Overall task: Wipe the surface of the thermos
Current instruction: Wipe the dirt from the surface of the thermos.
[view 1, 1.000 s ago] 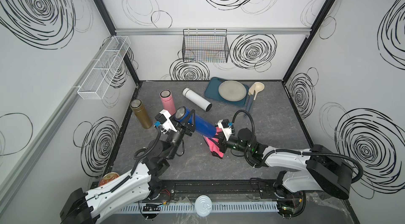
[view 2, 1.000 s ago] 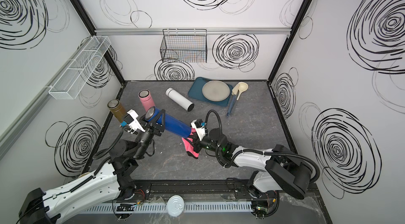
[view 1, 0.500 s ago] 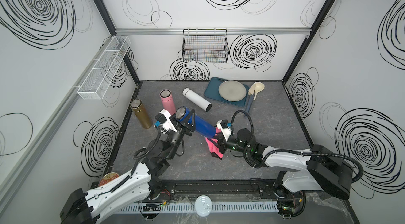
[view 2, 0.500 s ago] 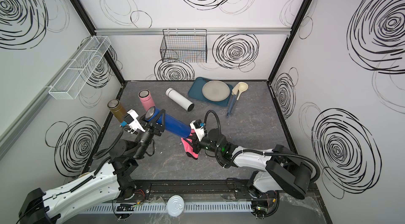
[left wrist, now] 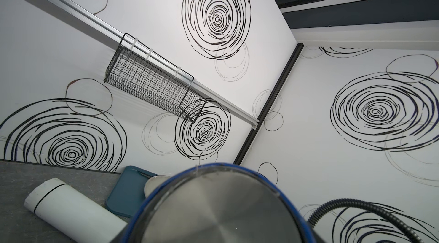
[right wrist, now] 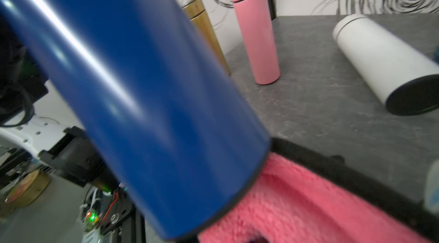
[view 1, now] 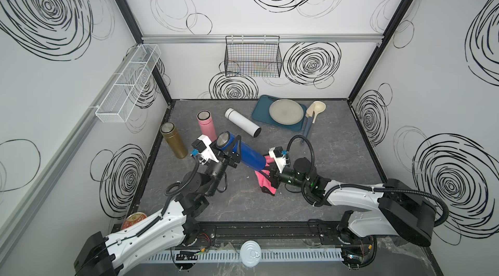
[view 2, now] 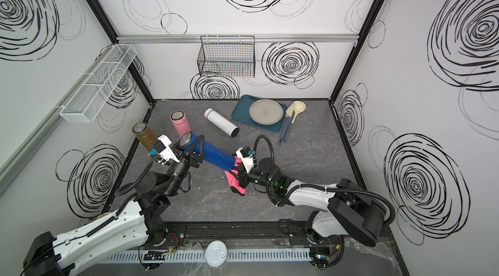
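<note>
In both top views the blue thermos [view 1: 249, 154] sits left of the worktop's [view 1: 337, 153] middle. It is tilted, with its long axis on a diagonal. The steel-capped end is raised toward the back-left corner and the base points down toward the front right. The left tool [view 1: 232, 150] is clamped round the body just below the cap. The right tool [view 1: 271, 177] grips a pink cloth [view 1: 266, 184] bunched against the base. The base is clear of the worktop.

The gold thermos [view 1: 174, 141] stands by the left edge and the pink thermos [view 1: 206, 124] just behind the left tool. The white thermos [view 1: 243, 126] lies near, but apart. Open worktop spreads to the right and along the front edge, and the tray [view 1: 260, 111] lies by the back wall.

In the left wrist view the steel cap [left wrist: 221, 211] fills the foreground, with the white thermos [left wrist: 71, 208] and tray [left wrist: 123, 194] beyond.

In the right wrist view the blue thermos [right wrist: 133, 87] slants across the frame, its base rim pressed into the pink cloth [right wrist: 297, 201]. Bare worktop separates it from the white thermos [right wrist: 380, 56].
</note>
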Controlling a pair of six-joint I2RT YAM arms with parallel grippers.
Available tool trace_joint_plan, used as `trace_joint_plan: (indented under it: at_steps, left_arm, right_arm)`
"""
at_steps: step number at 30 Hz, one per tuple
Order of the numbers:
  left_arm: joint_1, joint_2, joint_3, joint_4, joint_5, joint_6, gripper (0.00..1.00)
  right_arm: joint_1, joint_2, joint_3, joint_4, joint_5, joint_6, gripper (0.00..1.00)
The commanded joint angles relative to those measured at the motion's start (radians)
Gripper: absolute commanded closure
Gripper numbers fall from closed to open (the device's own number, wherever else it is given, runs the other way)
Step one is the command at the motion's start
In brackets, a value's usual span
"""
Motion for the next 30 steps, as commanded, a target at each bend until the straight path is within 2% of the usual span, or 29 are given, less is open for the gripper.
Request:
trace_joint_plan:
  at_steps: [1, 3, 7, 9, 11, 13, 16, 18, 24, 30]
  left_arm:
    - [0.001, -0.011, 0.039, 0.088, 0.006, -0.013, 1.00]
    - [0.002, -0.013, 0.037, 0.092, 0.009, -0.016, 1.00]
    - [0.002, -0.017, 0.039, 0.090, 0.012, -0.016, 1.00]
    - [0.001, -0.019, 0.039, 0.085, 0.014, -0.015, 1.00]
    - [0.001, -0.018, 0.039, 0.088, 0.013, -0.015, 1.00]
    - [0.002, -0.015, 0.040, 0.091, 0.011, -0.013, 1.00]
    - [0.002, -0.011, 0.041, 0.091, 0.008, -0.013, 1.00]
    - [0.002, -0.012, 0.040, 0.090, 0.012, -0.015, 1.00]
    - [0.002, -0.021, 0.039, 0.086, 0.017, -0.015, 1.00]
    - [0.002, -0.017, 0.041, 0.090, 0.020, -0.019, 1.00]
  right_arm:
    - [0.012, -0.025, 0.033, 0.071, -0.024, -0.026, 1.00]
    - [-0.025, -0.034, 0.022, 0.061, -0.015, -0.022, 1.00]
    - [-0.134, -0.033, -0.015, 0.113, -0.077, 0.045, 1.00]
    - [-0.112, -0.029, -0.008, 0.114, -0.081, 0.039, 1.00]
    - [-0.029, -0.020, 0.023, 0.084, -0.042, -0.007, 1.00]
    - [0.018, -0.006, 0.051, 0.079, -0.062, -0.021, 1.00]
    - [0.024, 0.001, 0.052, 0.120, -0.110, -0.002, 1.00]
    - [0.018, -0.014, 0.047, 0.094, -0.069, -0.019, 1.00]
    - [-0.082, -0.047, -0.005, 0.122, -0.062, 0.027, 1.00]
    - [0.046, 0.012, 0.069, 0.111, -0.066, -0.015, 1.00]
